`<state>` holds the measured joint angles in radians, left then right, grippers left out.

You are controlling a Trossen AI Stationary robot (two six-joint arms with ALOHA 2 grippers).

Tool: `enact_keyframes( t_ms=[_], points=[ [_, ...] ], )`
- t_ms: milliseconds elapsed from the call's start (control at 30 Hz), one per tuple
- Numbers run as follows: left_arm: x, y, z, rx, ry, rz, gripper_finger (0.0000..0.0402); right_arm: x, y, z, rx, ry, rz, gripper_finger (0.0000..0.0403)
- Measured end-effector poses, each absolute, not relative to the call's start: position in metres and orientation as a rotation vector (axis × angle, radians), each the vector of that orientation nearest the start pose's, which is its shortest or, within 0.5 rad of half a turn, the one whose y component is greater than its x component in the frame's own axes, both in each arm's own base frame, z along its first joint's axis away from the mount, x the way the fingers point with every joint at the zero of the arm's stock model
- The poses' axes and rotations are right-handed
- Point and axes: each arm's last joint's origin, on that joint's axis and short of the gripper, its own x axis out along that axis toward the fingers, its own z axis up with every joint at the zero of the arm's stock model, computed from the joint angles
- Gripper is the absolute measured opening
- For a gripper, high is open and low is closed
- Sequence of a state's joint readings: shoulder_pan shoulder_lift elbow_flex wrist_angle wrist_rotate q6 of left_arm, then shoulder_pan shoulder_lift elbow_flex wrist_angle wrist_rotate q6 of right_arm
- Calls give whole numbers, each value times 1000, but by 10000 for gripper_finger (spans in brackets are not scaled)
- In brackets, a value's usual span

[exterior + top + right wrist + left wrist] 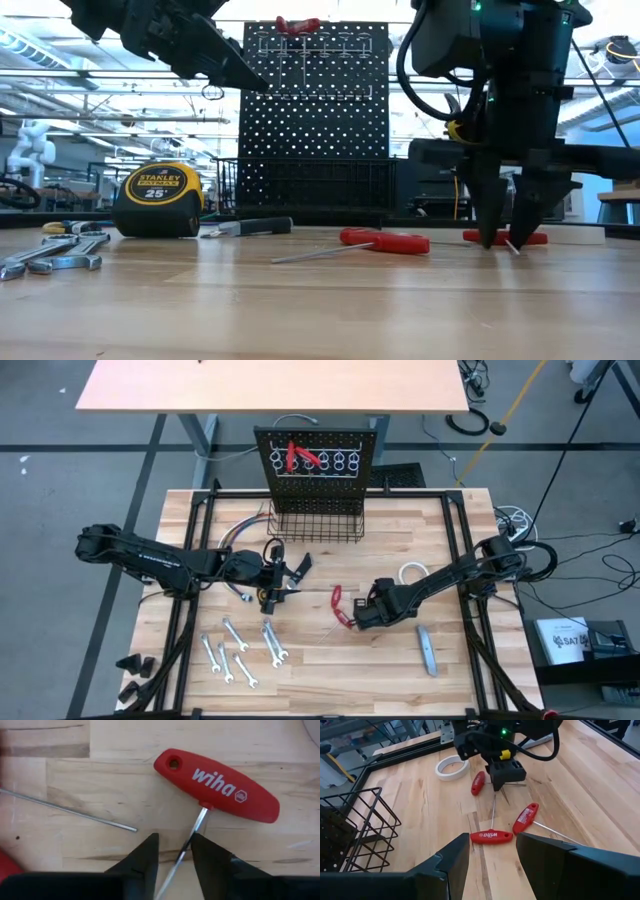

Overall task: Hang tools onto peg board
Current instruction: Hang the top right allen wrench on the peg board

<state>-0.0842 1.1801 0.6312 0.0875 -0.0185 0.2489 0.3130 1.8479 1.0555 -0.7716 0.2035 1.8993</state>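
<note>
tools (240,650) scattered on table (330,680) in front of peg board (318,460), with two red pieces already in its ring row; left gripper (490,852) raised above board-side tabletop, jaws apart, nothing held. at centre, red t-handle driver (216,786) flat on wood, its thin shaft (186,845) between open fingers of right gripper (173,851), tips at table level. close squarely on shaft near handle, lift straight, avoid dragging neighbouring red drivers (492,836).
</note>
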Motion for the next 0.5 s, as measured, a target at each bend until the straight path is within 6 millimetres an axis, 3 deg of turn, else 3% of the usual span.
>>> enact_keyframes(
  t_ms=[200, 500],
  points=[
    [246, -20, 228, 267, 451, -122, 171, 295, 89, 128, 1108, 1011, -1248, 11],
    [245, -20, 228, 262, 450, -122, 171, 293, 92, 133, 1076, 925, -1236, 3]
  ],
)
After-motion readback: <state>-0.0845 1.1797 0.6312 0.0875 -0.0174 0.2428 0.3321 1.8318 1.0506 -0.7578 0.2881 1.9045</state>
